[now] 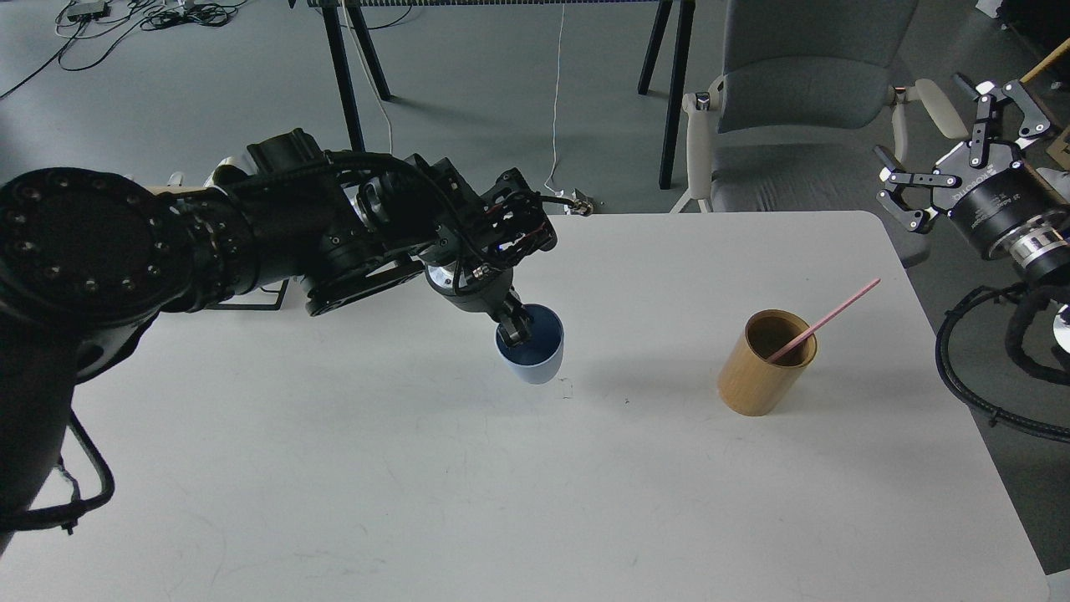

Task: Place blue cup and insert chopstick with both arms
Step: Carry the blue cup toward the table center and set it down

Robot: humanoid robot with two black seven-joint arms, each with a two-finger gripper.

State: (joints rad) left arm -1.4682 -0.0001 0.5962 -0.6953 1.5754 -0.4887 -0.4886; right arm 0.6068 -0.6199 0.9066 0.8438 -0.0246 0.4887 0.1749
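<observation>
The blue cup (535, 361) is held nearly upright in the air above the middle of the white table (468, 485). My left gripper (516, 329) is shut on the cup's near-left rim, with one finger inside the dark blue interior. The pink chopstick (827, 318) leans inside the tan bamboo holder (762, 368) at the right of the table, its top end pointing up and right. My right gripper (961, 125) is open and empty, held in the air beyond the table's far right corner.
A grey chair (794, 92) stands behind the table's far right edge. Black table legs (347, 84) and cables are on the floor at the back. My left arm covers the far left of the table.
</observation>
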